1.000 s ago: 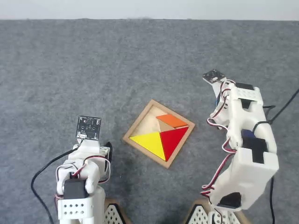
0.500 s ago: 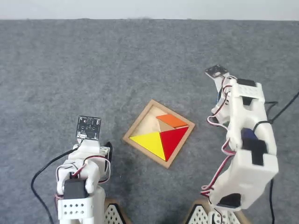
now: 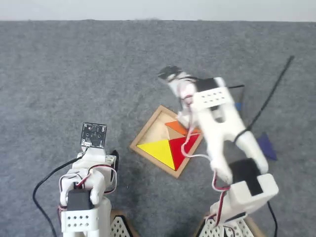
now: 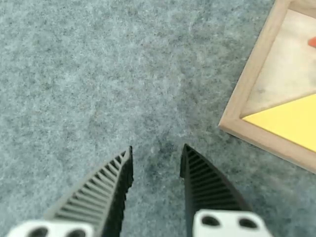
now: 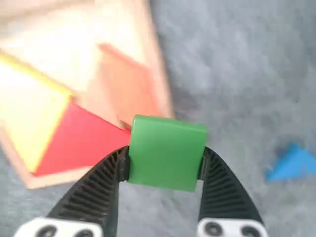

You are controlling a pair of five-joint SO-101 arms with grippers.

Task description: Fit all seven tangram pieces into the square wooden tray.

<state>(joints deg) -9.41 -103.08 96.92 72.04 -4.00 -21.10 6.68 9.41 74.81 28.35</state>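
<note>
While my left gripper (image 4: pixel 155 159) has kept its place, jaws spread over bare carpet just beside the tray (image 4: pixel 252 66) corner, my right arm (image 3: pixel 217 113) has swung in a second from the right side of the table to above the tray's far right edge, blurred with the speed of it. My right gripper (image 5: pixel 164 160) is pinching the green piece (image 5: pixel 167 148) flat between both pads, clear of the wood and hanging over the tray rim near the orange piece (image 5: pixel 126 81) and the red one (image 5: pixel 81 140). Yellow (image 3: pixel 157 148), red and orange already lie in the tray; the bare wood (image 3: pixel 155 129) on its upper left looks like the free room. So I judge the carry nearly done and the placing next. A blue piece (image 5: pixel 292 163) and a dark one (image 3: pixel 266 146) lie on the carpet, not yet fetched.
</note>
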